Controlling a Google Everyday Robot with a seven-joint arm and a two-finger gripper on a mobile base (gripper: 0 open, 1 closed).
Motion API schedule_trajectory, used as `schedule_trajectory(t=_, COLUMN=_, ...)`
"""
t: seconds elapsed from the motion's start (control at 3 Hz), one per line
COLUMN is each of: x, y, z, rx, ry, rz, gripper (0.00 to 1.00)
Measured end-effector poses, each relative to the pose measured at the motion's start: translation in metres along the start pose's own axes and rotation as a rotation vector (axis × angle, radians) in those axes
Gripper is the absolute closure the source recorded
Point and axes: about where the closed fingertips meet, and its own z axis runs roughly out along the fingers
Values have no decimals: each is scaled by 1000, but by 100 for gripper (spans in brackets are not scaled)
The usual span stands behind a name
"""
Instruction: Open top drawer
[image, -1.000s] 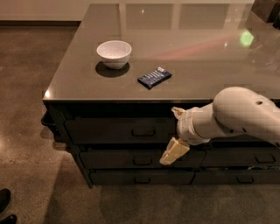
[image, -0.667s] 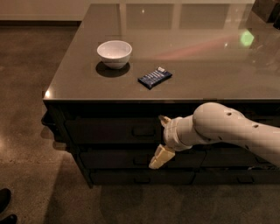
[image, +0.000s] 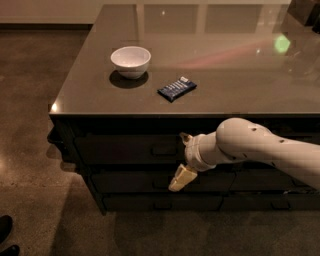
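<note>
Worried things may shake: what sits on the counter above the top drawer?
A white bowl and a blue packet lie on the counter, apart. The top drawer is shut, its inside hidden. The gripper hangs before the drawer fronts, below and right of its handle.

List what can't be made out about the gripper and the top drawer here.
- Camera view: the gripper hangs before the drawer fronts, just right of the handle of the top drawer; any contact is lost in shadow.
- Top drawer's right end: hidden behind the arm.
- Arm's base: cut off by the right edge.
</note>
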Motion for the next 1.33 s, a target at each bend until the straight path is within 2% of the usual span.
schedule_trajectory(t=0.33, x=13, y=0, z=22, rx=-41, ry=-3, rz=31, gripper=0)
schedule_trajectory(t=0.67, x=12, y=0, z=20, rx=-41, ry=-3, rz=31, gripper=0)
schedule_trajectory(t=1.0, x=11, y=1, z=23, rx=-63, ry=-7, rz=35, gripper=0)
schedule_trajectory(t=1.33, x=1, y=-2, z=31, rx=-105, ry=-23, rz=12, gripper=0)
